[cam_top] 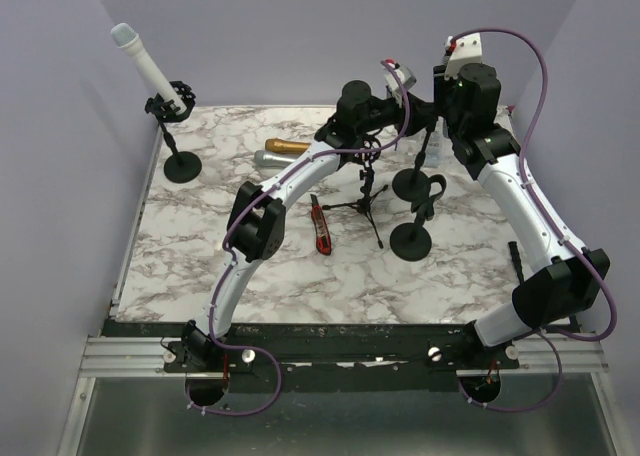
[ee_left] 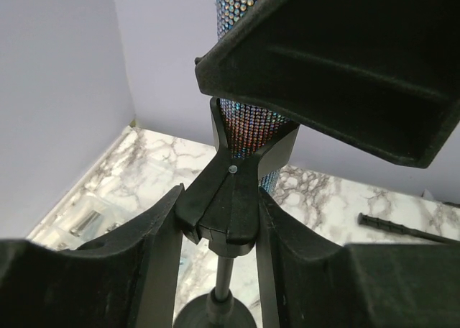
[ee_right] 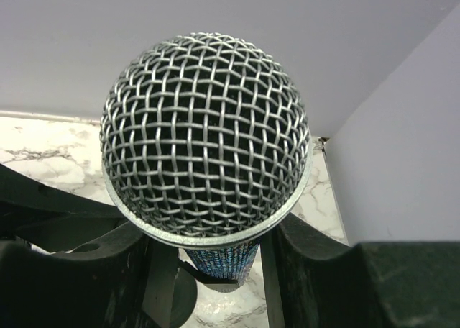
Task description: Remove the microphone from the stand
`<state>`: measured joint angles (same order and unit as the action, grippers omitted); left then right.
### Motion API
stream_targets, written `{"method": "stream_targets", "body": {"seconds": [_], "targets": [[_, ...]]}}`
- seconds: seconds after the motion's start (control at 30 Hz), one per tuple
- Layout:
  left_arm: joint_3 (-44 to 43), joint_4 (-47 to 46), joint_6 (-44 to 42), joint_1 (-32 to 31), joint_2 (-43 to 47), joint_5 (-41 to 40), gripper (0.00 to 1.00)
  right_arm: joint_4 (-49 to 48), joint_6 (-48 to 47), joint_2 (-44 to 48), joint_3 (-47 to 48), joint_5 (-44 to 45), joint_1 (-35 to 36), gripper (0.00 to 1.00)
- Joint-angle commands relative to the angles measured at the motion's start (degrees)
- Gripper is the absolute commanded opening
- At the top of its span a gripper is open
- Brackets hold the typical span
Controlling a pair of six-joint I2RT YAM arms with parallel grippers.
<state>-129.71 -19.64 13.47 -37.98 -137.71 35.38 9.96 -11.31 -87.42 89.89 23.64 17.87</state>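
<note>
The left gripper (ee_left: 219, 231) clamps one stand (ee_left: 224, 281), the right gripper (ee_right: 215, 274) grips one sequined microphone (ee_right: 205, 126) (three other microphones (cam_top: 145, 64) are well apart).

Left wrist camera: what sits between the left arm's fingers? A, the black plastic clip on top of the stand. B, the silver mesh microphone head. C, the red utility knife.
A: the black plastic clip sits right between the left fingers, with the rhinestone-covered microphone rising out of it.
</note>
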Motion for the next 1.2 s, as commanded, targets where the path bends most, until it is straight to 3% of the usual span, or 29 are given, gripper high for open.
{"method": "stream_targets", "body": {"seconds": [0.0,0.07,0.3,0.5,0.8,0.83,0.9,0.97,1.03,1.17], "targets": [[-0.96,-1.53,0.42,0.32,-0.74,2.04,0.14,0.39,0.95,0.56,-0.36,-2.37,-0.05,0.31],[-0.92,-1.45,1.0,0.44,-0.47,2.57,0.0,0.42,0.78,0.36,-0.43,-2.18,-0.03,0.29],[2.86,-1.88,4.72,0.63,1.47,4.99,0.0,0.71,0.68,-0.26,1.63,-2.11,-0.03,0.21],[4.46,1.64,6.16,0.58,2.84,2.52,0.0,2.59,1.07,-2.45,8.02,0.17,-0.03,0.01],[4.29,4.75,5.42,0.54,3.53,3.67,0.0,2.53,0.93,-1.5,8.63,0.08,-0.04,0.01],[4.59,4.87,5.78,0.47,3.94,3.73,0.04,2.32,0.91,-1.19,7.56,0.46,-0.07,0.01],[8.34,2.33,6.08,0.53,6.18,4.45,0.4,1.85,0.86,-0.77,5.72,0.71,-0.08,0.01],[13.82,-2.93,6.13,0.45,9.21,4.31,0.62,1.56,0.94,-0.5,4.47,0.8,-0.07,0.01],[15.42,-4.86,5.7,0.68,10.61,4.71,0.72,1.55,1.09,-0.33,3.88,0.59,-0.05,0.01],[12.69,-5.28,6.82,2.14,9.08,7.72,0.72,1.65,1.2,-0.13,3.67,-0.02,-0.06,0.01]]}}
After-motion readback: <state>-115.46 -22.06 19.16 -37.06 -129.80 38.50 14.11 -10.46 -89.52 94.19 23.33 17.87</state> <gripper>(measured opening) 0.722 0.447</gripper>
